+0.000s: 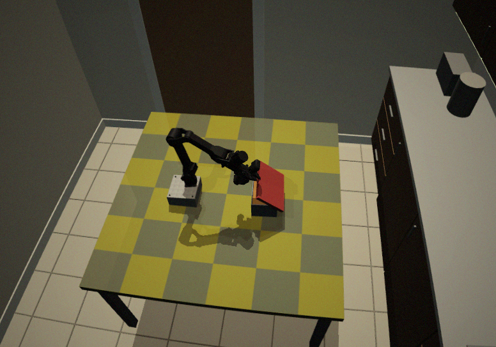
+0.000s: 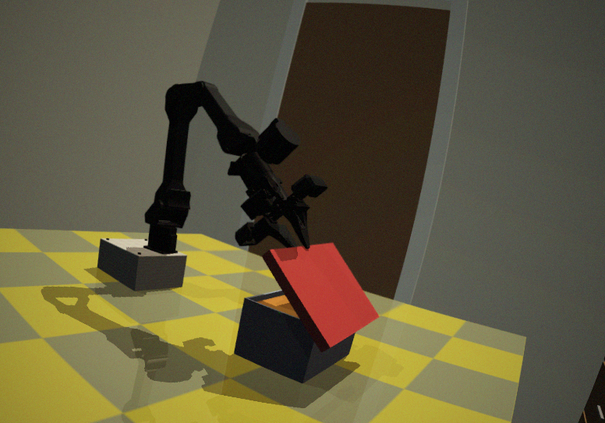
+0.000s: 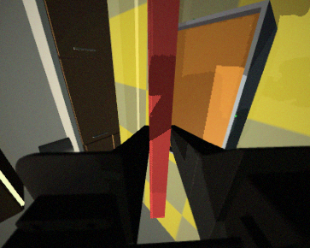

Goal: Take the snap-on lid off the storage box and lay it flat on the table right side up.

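Above a checkered tabletop (image 1: 192, 271) (image 2: 63, 374) (image 3: 289, 103), the gripper (image 1: 257, 177) (image 2: 302, 248) (image 3: 159, 130) clamps the raised, arm-side edge of the red lid (image 1: 272, 187) (image 2: 327, 287) (image 3: 160, 171), whose far side slopes down, apparently touching the box (image 1: 264, 209) (image 2: 274, 337) (image 3: 258, 77).

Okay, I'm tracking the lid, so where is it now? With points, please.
In the exterior view, the red lid (image 1: 272, 187) (image 2: 327, 289) (image 3: 161, 85) slants over the box (image 1: 264, 209) (image 2: 274, 335) (image 3: 256, 85), its raised edge in the gripper (image 1: 257, 178) (image 2: 302, 248) (image 3: 159, 130).

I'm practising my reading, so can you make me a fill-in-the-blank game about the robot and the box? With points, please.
The gripper (image 1: 257, 178) (image 2: 301, 248) (image 3: 159, 130) holds the lid (image 1: 273, 187) (image 2: 328, 289) (image 3: 162, 77) by its ____.
The lid's colour is ____.
The inside of the box (image 1: 263, 209) (image 2: 274, 335) (image 3: 256, 81) is ____.
The table top (image 1: 236, 287) (image 2: 44, 384) (image 3: 293, 103) has a pattern of yellow and green-grey ____.

Missing words: edge; red; orange; squares.
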Robot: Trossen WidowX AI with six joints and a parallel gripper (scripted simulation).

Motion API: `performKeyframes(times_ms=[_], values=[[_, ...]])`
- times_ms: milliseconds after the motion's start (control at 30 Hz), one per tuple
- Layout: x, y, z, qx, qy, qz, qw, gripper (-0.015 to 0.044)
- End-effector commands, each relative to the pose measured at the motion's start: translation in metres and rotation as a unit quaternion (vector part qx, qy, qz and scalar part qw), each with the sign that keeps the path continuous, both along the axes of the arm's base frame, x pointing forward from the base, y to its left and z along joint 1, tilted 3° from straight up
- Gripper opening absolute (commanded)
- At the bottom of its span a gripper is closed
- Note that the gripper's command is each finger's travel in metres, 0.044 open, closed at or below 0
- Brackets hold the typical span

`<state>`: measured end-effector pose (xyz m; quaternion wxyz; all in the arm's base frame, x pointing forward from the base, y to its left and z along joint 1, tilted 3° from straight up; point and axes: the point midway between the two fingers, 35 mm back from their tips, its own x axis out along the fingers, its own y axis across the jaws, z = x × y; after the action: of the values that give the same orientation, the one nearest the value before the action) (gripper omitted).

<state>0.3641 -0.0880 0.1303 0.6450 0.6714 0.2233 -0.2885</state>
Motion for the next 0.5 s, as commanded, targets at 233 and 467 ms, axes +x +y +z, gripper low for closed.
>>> performKeyframes(times_ms=[233,467], values=[[0.006,-0.001,0.021,-0.001,-0.009,-0.001,1.0,0.0],[0.006,-0.001,0.03,-0.001,-0.009,-0.001,1.0,0.0]])
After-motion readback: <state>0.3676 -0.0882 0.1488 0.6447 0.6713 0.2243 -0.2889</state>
